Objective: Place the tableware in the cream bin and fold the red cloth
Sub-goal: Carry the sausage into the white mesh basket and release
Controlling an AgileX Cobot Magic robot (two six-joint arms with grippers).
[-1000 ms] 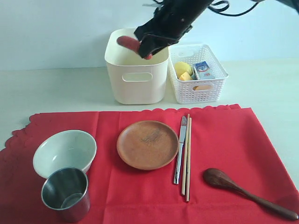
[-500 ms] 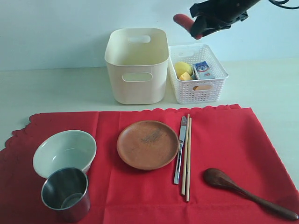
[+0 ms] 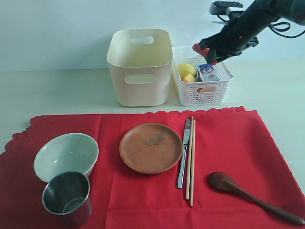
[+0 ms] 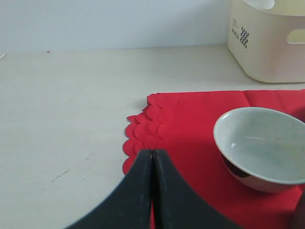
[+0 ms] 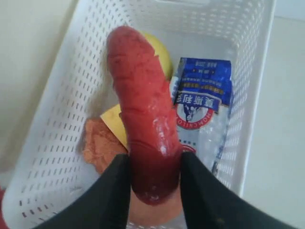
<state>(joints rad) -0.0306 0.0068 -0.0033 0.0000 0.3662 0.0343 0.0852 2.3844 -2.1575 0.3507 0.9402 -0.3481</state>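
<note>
Where our right gripper (image 5: 155, 163) hangs: over the white basket (image 3: 224, 72), at the table's far edge.
Right fingers: we pinch one end of a red sausage (image 5: 138, 95) between them, above a milk carton (image 5: 202, 109) and a lemon (image 3: 186, 70) in the basket.
Left gripper (image 4: 152, 164): our fingertips press together on nothing, well above the table, short of the scalloped left edge of the red cloth (image 3: 228, 143).
Cream bin (image 3: 138, 78): on bare table just past the cloth's far edge, beside the basket.
Bowl (image 3: 66, 155): by the cloth's left edge.
Cup (image 3: 66, 198): at the cloth's near left corner, touching the bowl.
Plate (image 3: 150, 148): mid-cloth.
Knife (image 3: 183, 152) and chopsticks (image 3: 191, 162): side by side, just right of the plate.
Spoon (image 3: 252, 198): towards the cloth's near right corner.
Cloth: we see it spread flat, unfolded.
</note>
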